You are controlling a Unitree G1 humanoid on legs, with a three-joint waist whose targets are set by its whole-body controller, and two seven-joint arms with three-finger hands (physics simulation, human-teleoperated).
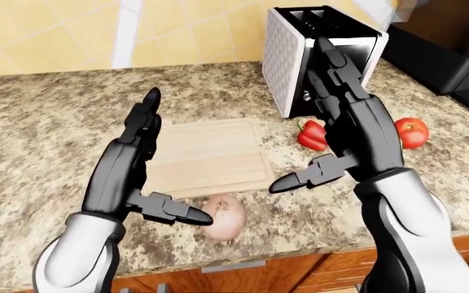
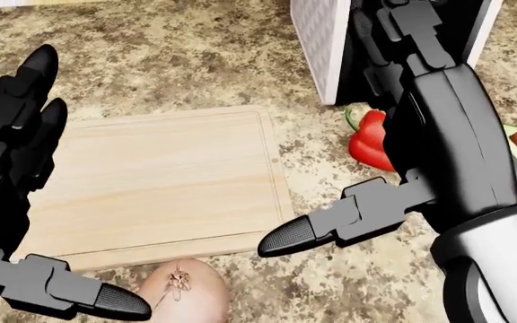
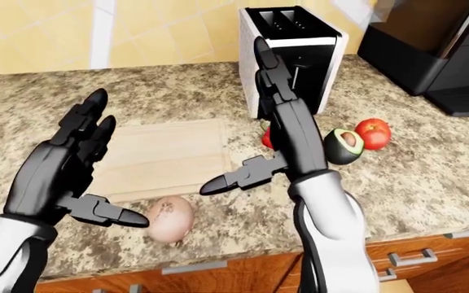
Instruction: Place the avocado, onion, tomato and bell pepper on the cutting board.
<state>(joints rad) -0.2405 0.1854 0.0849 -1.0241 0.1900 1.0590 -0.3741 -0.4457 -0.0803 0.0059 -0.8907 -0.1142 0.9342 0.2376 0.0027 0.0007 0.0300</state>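
Note:
A pale wooden cutting board lies on the speckled counter. The onion sits just below the board's lower edge, beside my left thumb. The red bell pepper lies right of the board, partly behind my right hand. Further right are the halved avocado and the tomato. My left hand hovers open over the board's left part, fingers up, holding nothing. My right hand is raised open between the board and the pepper, thumb pointing left, also holding nothing.
A white and black toaster stands just above the pepper. A dark appliance fills the top right corner. The counter's edge runs along the bottom, with wooden drawers beneath.

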